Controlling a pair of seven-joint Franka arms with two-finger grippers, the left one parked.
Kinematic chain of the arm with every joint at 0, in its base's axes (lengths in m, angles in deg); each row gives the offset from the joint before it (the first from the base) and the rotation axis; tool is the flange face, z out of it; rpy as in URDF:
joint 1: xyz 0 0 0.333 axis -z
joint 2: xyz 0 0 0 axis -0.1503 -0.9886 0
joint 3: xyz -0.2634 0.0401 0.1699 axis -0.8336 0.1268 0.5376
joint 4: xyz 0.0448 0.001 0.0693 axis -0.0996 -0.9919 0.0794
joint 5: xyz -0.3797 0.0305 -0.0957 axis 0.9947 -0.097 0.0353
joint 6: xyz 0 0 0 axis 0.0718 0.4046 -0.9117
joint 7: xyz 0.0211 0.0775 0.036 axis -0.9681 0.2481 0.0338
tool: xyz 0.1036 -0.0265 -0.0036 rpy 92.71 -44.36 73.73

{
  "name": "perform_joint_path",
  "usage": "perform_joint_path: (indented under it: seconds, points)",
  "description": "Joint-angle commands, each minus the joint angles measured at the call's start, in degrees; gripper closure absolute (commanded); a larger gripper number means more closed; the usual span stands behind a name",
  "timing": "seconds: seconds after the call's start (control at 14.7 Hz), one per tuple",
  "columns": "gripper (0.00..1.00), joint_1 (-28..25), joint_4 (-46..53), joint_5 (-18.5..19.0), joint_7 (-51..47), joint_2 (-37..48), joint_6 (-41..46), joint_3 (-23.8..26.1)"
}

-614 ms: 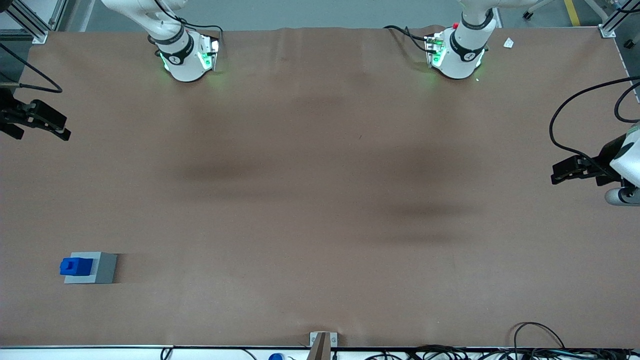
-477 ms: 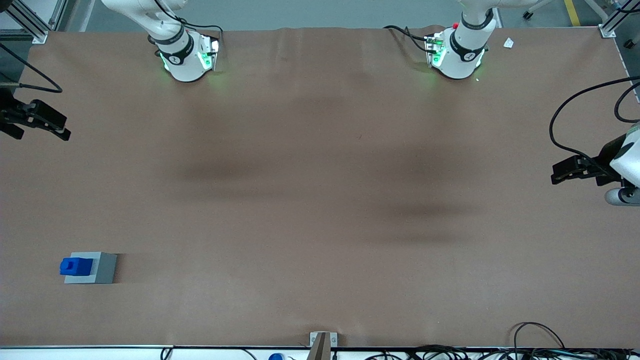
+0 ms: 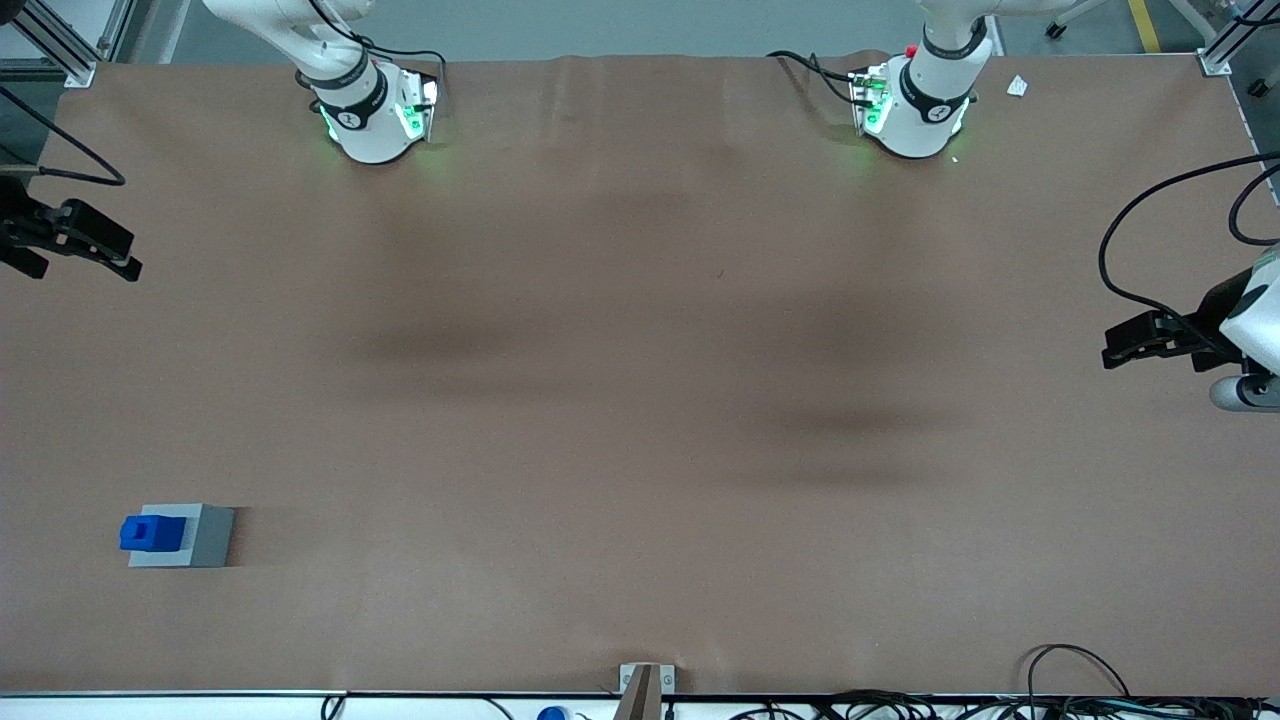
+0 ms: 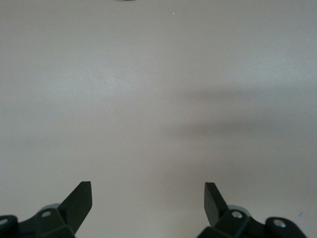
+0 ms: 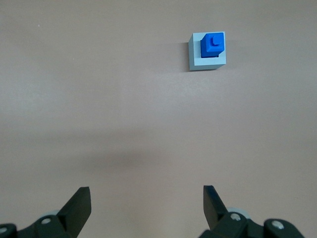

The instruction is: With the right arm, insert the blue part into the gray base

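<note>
So the gripper (image 5: 143, 198) on the right arm (image 3: 300, 40) is hanging up in the air with its two black fingers (image 5: 79, 203) spread wide and nothing between them, just bare brown table (image 3: 640, 400) under it. In the front view you can spot it (image 3: 125, 268) sticking in at the working arm's end of the table, well apart from the parts and farther from the front camera than they are. The blue part (image 3: 150, 533) is sitting on top of the gray base (image 3: 195, 536), down near the front edge of the table at the working arm's end. From the wrist camera the blue part (image 5: 213, 44) looks pushed toward one corner of the gray base (image 5: 195, 59) rather than centred, with the pale gray top showing along two sides of it, and there's a little raised square on the blue piece's top. Can't honestly tell whether it's fully seated in the socket or only resting there. Both arm bases sit along the table's edge farthest from the front camera, glowing green at the bottom.
</note>
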Motion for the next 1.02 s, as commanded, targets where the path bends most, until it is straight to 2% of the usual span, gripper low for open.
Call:
perform_joint_path:
  seconds: [0.0,0.2,0.41,0.55,0.75,0.95]
  points:
    - [0.00,-0.6,-0.4,1.4,0.0,0.5,-0.2,-0.1]
    - [0.00,0.1,0.0,1.8,0.0,-0.3,-1.7,-0.1]
    - [0.00,1.4,8.2,1.8,0.0,-6.2,-0.9,-0.4]
    - [0.00,3.8,10.2,1.4,0.4,-9.3,-1.5,-0.3]
    - [0.00,4.6,13.0,1.4,1.2,-14.2,-1.9,-0.3]
    - [0.00,5.6,14.9,1.2,3.2,-21.2,-8.1,-0.3]
